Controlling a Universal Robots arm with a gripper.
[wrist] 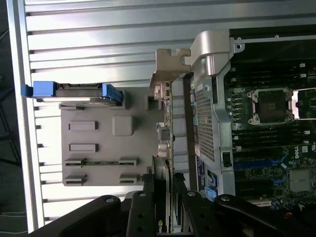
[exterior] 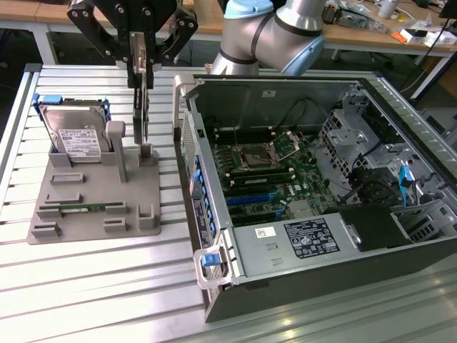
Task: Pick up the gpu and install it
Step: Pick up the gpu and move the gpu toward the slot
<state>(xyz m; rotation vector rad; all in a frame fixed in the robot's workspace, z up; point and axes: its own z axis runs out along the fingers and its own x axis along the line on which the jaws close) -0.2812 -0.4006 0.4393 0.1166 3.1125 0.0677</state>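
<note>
The gpu (exterior: 141,118) hangs upright, clenched in the tool (exterior: 141,71), over the grey holder (exterior: 93,189) beside the open computer case (exterior: 300,286).

A silver hard drive (exterior: 77,137) with blue side rails stands upright in a grey fixture (exterior: 96,189), and a green memory stick (exterior: 84,208) stands on its long edge in the same fixture. Just beside it on the slatted metal table (exterior: 107,286), an open computer case (exterior: 307,300) shows its motherboard (exterior: 275,175).
</note>
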